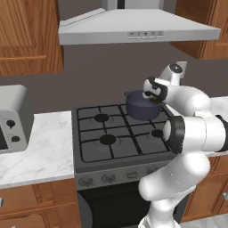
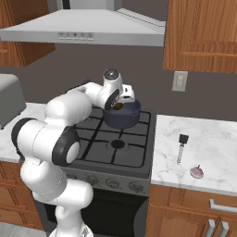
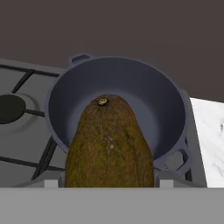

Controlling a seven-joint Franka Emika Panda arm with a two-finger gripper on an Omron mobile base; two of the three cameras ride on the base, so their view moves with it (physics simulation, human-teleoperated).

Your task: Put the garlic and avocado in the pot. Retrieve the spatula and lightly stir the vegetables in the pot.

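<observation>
Currently two-finger gripper [image 2: 118,106] grips olive-brown avocado [image 3: 109,144] above round dark blue-grey pot [image 3: 168,109], stem end toward 12 o'clock.

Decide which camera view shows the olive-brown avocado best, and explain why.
The hand view: the olive-brown avocado looms large and close, stem end visible, before the dark blue-grey pot. Both base views show merely a small olive speck above the pot.

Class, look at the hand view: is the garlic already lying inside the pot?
No. The pot shows a bare dark floor, and only the avocado hangs above it.
</observation>
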